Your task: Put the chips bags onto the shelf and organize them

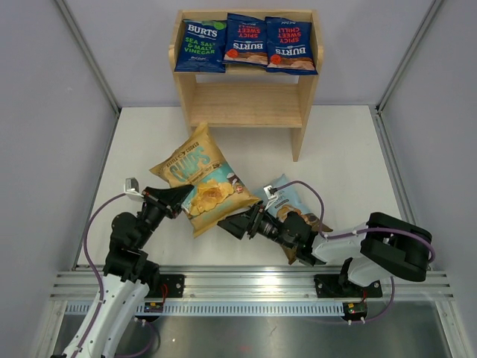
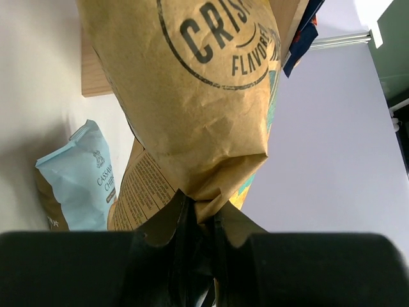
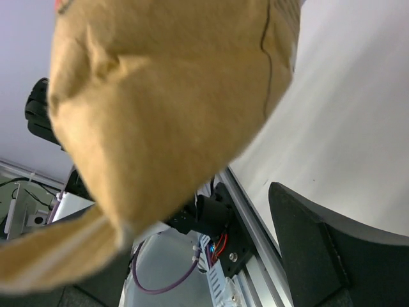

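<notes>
Three dark-blue Burts bags (image 1: 246, 43) lie in a row on the top tier of the light-wood shelf (image 1: 242, 101). The tan-yellow Chips bag (image 1: 203, 179) is lifted at a tilt in mid-table. My left gripper (image 1: 173, 198) is shut on its left edge; in the left wrist view the pinched fold (image 2: 203, 203) sits between the jaws (image 2: 199, 220). My right gripper (image 1: 232, 224) is open at the bag's near corner; that corner (image 3: 160, 109) hangs over one finger, and the other finger (image 3: 307, 243) stands clear. The light-blue and brown bag (image 1: 287, 198) lies under my right arm.
The shelf's lower tier (image 1: 242, 118) holds nothing. Grey walls close in both sides. The metal rail (image 1: 253, 283) with the arm bases runs along the near edge. The light-blue bag also shows in the left wrist view (image 2: 77, 176), flat on the table.
</notes>
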Available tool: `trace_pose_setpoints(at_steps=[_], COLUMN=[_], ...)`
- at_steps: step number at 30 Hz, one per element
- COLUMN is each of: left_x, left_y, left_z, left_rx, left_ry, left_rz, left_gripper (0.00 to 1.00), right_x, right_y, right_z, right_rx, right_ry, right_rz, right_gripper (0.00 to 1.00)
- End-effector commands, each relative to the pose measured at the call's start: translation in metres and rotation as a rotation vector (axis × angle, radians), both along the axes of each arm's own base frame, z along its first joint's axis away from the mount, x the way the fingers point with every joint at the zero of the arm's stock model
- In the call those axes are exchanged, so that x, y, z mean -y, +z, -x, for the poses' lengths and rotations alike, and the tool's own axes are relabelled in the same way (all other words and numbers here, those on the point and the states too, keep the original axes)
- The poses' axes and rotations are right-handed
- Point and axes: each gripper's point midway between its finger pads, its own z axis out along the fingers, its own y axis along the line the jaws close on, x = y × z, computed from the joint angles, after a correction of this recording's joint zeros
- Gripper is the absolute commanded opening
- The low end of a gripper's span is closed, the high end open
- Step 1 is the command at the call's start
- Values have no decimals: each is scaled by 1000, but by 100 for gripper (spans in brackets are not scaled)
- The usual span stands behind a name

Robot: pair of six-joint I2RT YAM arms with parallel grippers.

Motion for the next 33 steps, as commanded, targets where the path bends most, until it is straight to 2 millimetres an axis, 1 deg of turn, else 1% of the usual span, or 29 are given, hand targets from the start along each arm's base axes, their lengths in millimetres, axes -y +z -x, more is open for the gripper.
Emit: trace_pose_setpoints(at_steps=[1,3,4,5,6,8,12,15,19,20,22,24,25,26,27,29,30,33], left_x=[4,5,6,6,6,6,8,10,18,20,26,33,35,37,41,45,46,47], left_y=[45,42,44,44,43,44,45,44,36,31,28,24,25,23,23,22,22,17], left_z=[14,14,16,17,17,18,21,21,23,21,23,25,26,26,29,30,32,31], left_rx=[122,104,115,110,107,109,105,99,76,58,59,56,59,55,61,54,53,38], left_ry=[-56,-70,-81,-85,-87,-91,-104,-116,-161,-168,-196,-222,-229,-235,-251,-263,-269,-270], left_rz=[85,102,115,132,135,140,145,142,125,115,106,84,77,67,62,60,61,53], left_gripper=[14,14,14,14,13,13,13,14,13,13,13,14,14,14,14,14,14,15], right_x=[3,3,2,1,0,1,4,2,4,5,6,3,2,3,6,9,11,17], right_y=[74,76,79,77,69,70,82,89,100,104,114,111,114,114,113,113,111,108], right_z=[2,-4,-7,-10,-17,-21,-23,-23,-29,-29,-31,-38,-41,-43,-50,-54,-57,-60], right_rx=[187,184,192,187,168,171,205,225,233,237,246,238,245,248,237,240,235,233], right_ry=[-20,-50,-64,-77,-105,-130,-154,-154,-187,-192,-207,-235,-247,-259,-294,-325,-347,-376], right_rz=[-231,-221,-212,-193,-154,-148,-206,-221,-254,-267,-294,-264,-261,-257,-247,-240,-225,-216], right_gripper=[88,88,89,90,91,91,92,92,92,92,93,95,95,95,95,94,92,80])
